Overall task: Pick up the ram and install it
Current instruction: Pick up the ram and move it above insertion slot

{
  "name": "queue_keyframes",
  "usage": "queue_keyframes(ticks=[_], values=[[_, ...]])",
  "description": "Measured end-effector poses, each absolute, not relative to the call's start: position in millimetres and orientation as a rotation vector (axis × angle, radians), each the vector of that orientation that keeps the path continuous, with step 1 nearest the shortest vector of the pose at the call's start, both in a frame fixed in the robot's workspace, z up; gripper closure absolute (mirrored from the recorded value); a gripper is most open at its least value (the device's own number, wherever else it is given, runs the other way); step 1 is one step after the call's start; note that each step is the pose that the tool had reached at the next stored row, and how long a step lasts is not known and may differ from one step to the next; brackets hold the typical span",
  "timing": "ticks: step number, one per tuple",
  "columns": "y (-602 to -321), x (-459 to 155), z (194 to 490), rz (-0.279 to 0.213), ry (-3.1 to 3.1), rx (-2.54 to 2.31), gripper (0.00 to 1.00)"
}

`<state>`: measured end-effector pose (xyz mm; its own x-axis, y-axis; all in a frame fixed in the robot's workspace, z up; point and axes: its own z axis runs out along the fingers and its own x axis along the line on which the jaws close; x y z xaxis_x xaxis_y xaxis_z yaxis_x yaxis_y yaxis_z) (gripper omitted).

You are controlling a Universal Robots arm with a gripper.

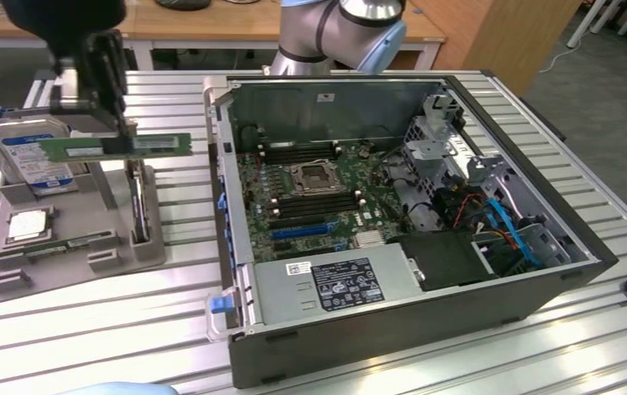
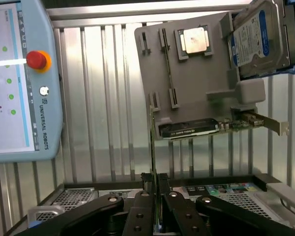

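Nearest the wrist lens: gripper [image 2: 155, 179], pinched almost shut on the ram [image 2: 153, 142], held edge-on. Hanging level above the grey tray [image 1: 72, 276], just beside the hard drive [image 1: 28, 156], just short of the open computer case [image 1: 401, 337]. Judged as picked up and clear of the tray, not yet installed. Calls for lining the stick up parallel with a memory slot [image 1: 311, 203] next to the processor socket [image 1: 316, 174], then pressing down evenly.
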<state>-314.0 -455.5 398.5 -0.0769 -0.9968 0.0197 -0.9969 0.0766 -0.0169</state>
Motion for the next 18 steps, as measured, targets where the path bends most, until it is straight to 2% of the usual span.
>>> queue_keyframes(ticks=[18], values=[[-455,-241,399,0.037,-2.304,2.134,0.87]])
